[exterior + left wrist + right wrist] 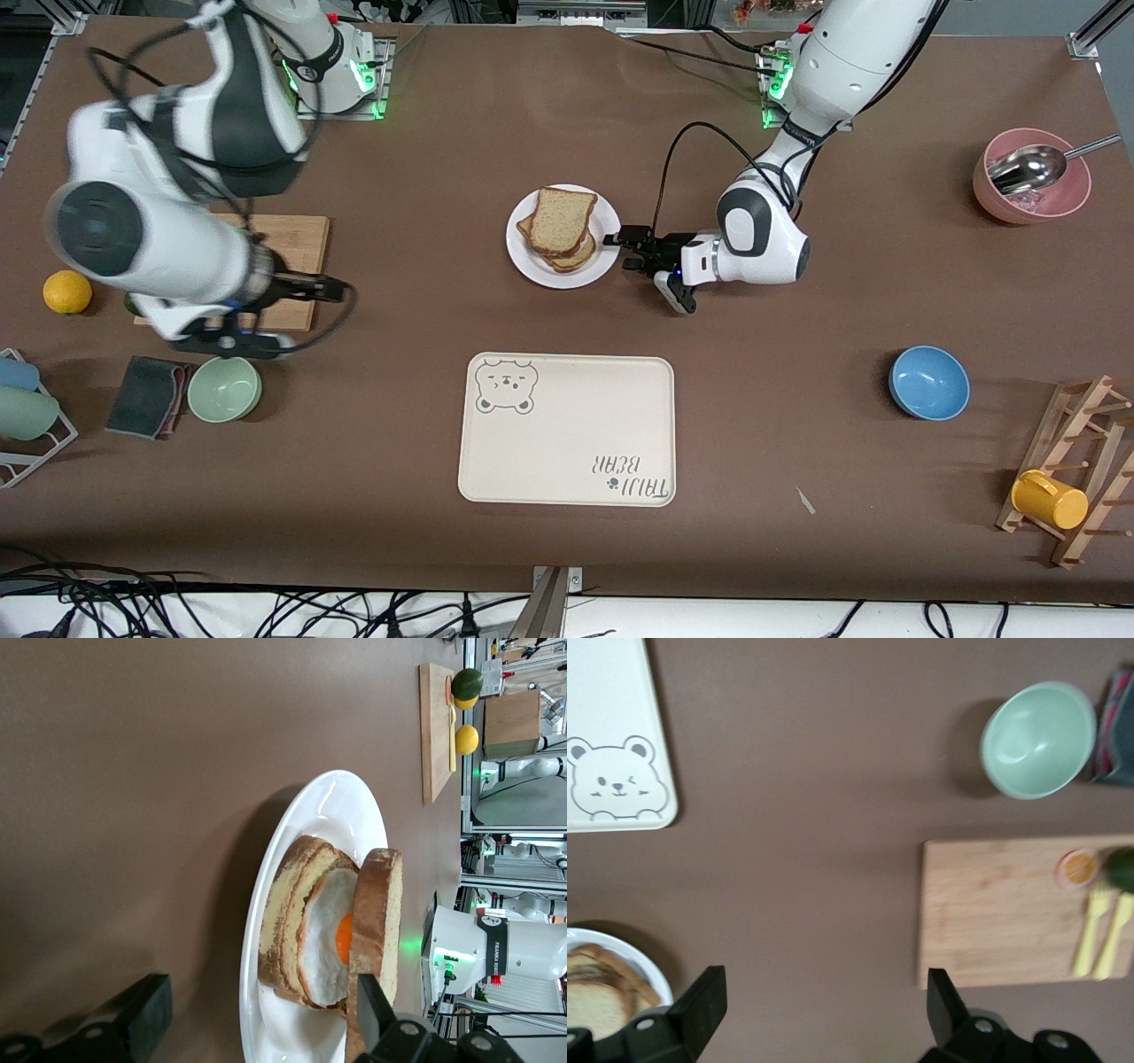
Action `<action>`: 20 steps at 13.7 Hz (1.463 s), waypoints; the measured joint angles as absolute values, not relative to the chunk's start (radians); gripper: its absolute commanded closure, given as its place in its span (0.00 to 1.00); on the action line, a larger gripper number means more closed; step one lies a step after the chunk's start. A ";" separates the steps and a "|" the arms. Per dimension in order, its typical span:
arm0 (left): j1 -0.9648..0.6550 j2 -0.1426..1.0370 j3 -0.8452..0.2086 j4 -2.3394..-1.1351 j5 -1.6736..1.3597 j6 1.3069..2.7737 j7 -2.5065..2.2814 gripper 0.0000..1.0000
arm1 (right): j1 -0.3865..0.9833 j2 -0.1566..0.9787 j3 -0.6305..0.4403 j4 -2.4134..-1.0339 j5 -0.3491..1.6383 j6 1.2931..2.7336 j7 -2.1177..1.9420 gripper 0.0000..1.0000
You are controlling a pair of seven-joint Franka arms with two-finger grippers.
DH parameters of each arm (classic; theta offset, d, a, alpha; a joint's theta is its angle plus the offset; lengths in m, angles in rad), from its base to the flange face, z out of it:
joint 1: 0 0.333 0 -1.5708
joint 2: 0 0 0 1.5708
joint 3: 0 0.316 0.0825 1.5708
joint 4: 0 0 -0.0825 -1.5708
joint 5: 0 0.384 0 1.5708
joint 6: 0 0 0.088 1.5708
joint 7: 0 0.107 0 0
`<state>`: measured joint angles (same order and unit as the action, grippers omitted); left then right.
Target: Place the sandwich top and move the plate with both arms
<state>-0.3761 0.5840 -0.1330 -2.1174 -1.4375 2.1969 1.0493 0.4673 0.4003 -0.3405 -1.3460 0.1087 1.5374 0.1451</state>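
table (797, 425): brown cover | on it: plate (532, 263), cream tray (567, 443), cutting board (301, 244), green bowl (224, 388), blue bowl (928, 382), pink bowl (1028, 204), lemon (67, 291), folded cloth, mug rack (1076, 470)

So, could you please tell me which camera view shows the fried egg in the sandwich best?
The left wrist view: the fried egg shows edge-on, white and yolk, under the tilted sandwich top. In the front view that slice hides it; the right wrist view catches only bread at the plate's edge.

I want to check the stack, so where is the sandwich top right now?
The sandwich top lies on the egg sandwich on the plate, mid-table, farther from the front camera than the tray, beside the open left gripper.
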 measured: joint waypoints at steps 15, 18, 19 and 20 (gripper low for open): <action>-0.413 0.578 -0.134 -2.141 -1.477 2.211 1.049 0.55 | 0.092 0.086 -0.076 -1.583 -0.017 1.564 -0.053 0.00; -0.416 0.579 -0.133 -2.141 -1.477 2.216 1.049 0.65 | 0.050 0.031 -0.032 -1.606 -0.033 1.557 -0.054 0.00; -0.416 0.579 -0.133 -2.141 -1.477 2.217 1.049 0.66 | 0.046 0.020 -0.033 -1.609 -0.033 1.542 -0.052 0.00; -0.417 0.579 -0.133 -2.141 -1.477 2.218 1.049 0.66 | 0.041 0.014 -0.040 -1.612 -0.030 1.531 -0.048 0.00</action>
<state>-0.4166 0.5787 -0.1335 -2.1415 -1.4770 2.2177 1.0493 0.0414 0.0137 -0.0404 -1.6123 -0.0299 1.5307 -0.0485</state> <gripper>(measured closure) 0.581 0.000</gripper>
